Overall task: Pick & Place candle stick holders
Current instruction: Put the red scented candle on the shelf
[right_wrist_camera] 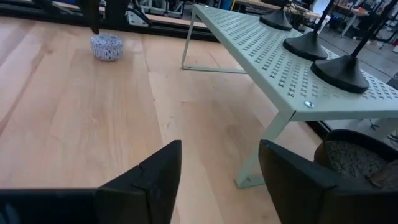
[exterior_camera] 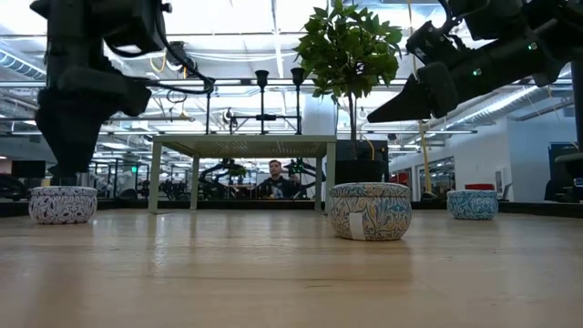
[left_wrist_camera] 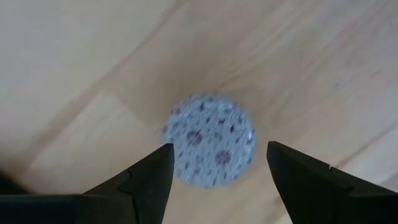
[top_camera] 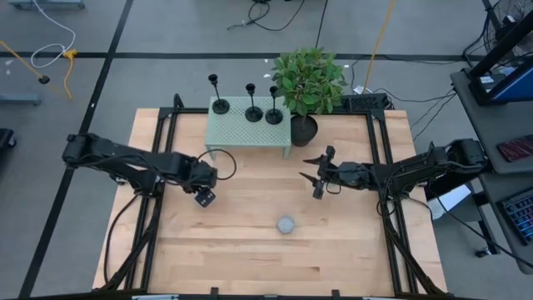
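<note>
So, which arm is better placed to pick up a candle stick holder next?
Right, probably. The right tool is open and faces the green stand with the candle stick holders; the left tool points down over a patterned tin.

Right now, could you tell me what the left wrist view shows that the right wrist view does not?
Only the left wrist view shows a patterned tin from straight above, on bare wood, framed by the open left gripper. Only the right wrist view shows the green stand, the bases of three holders on it, the plant pot beside it and a tin farther off, past the open right gripper. Both share the table and a patterned tin; whether it is the same tin, I cannot tell.
</note>
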Controlling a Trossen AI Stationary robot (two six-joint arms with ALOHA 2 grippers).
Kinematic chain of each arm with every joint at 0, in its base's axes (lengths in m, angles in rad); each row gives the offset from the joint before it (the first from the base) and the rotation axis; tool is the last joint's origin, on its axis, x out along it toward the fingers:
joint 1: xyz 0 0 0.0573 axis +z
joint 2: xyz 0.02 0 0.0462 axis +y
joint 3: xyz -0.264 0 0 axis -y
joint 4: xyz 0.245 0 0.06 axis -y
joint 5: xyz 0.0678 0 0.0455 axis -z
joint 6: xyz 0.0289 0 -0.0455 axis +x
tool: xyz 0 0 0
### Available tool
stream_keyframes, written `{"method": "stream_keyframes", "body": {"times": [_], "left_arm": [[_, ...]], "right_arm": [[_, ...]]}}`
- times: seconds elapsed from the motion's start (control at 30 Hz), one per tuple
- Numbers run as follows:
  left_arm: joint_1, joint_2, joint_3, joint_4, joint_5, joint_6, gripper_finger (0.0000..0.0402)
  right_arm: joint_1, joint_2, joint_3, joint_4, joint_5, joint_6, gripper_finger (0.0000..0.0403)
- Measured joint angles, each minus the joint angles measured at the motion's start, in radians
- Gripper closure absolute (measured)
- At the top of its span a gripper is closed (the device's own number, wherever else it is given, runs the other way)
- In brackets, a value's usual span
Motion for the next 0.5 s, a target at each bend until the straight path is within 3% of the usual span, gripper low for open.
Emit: {"method": "stream_keyframes", "body": {"times": [0.23, 0.5], "left_arm": [[0.0, 0.01, -0.032, 0.047, -0.004, 0.002, 0.0137], [0.004, 0.01, -0.033, 0.048, -0.01, 0.062, 0.0127]], "right_arm": [[0.0, 0.0, 0.0, 0.002, 0.001, -0.015, 0.0141], [0.0, 0.0, 0.0, 0.002, -0.002, -0.034, 0.0124]]}}
